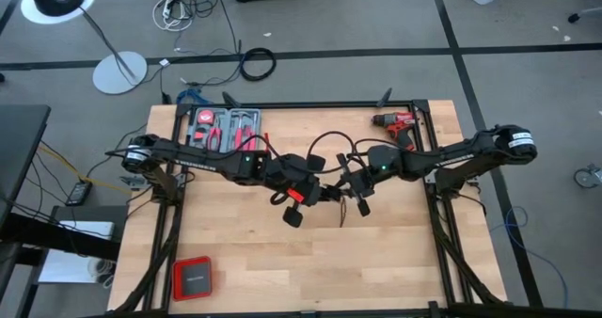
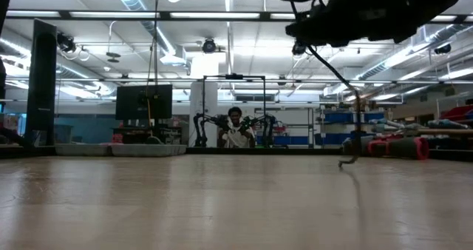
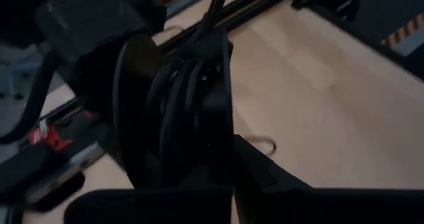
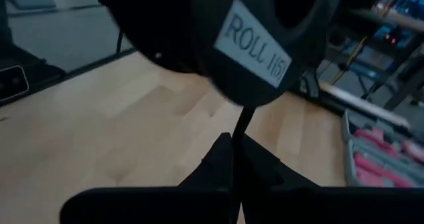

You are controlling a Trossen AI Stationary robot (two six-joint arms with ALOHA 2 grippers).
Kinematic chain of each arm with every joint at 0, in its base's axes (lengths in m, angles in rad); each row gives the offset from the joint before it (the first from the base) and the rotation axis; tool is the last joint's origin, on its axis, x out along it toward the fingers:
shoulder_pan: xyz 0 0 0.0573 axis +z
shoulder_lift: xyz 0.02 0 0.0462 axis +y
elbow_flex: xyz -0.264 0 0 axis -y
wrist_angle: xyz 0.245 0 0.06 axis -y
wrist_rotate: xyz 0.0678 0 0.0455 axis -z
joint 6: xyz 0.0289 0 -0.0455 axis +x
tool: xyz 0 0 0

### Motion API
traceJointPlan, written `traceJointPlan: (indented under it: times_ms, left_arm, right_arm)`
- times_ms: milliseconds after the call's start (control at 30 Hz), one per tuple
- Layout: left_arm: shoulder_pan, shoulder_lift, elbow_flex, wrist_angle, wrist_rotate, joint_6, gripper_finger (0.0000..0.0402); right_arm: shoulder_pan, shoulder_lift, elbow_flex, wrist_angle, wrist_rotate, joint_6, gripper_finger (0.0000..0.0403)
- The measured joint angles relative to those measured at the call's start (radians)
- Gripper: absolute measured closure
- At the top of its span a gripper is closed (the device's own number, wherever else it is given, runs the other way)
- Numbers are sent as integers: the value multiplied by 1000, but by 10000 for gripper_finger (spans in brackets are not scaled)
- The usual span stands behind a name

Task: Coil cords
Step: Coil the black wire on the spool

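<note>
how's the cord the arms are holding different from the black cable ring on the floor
The cord is thin, held above the table between the left gripper and right gripper, with one loose loop sticking out. The cable ring is thicker, lying untouched on the floor beyond the table, wound in a tidy circle. Both are black.

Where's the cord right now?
The cord is up off the table at its middle, held between the left gripper and right gripper; in the low view one end dangles to the wood.
</note>
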Motion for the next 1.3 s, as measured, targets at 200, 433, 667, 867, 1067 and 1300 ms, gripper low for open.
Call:
traceJointPlan:
  times_ms: [200, 433, 667, 867, 1067, 1300]
  left_arm:
    - [0, 0, 0, -45, -38, -7, 401]
    - [0, -3, 3, -12, -47, -7, 401]
    - [0, -3, 3, 9, -50, -2, 401]
    - [0, -3, 3, 7, -51, -3, 401]
    - [0, -3, 3, 24, -51, -4, 401]
    - [0, -2, 3, 32, -51, -3, 401]
  right_arm:
    - [-2, -51, -61, -23, 3, 95, 393]
    - [-6, -53, -105, -62, 0, 227, 356]
    - [-7, -54, -161, 23, 13, 319, 347]
    - [-7, -54, -192, 42, 61, 366, 351]
    - [1, -54, -205, 59, 106, 419, 351]
    - [9, -54, -205, 41, 181, 449, 351]
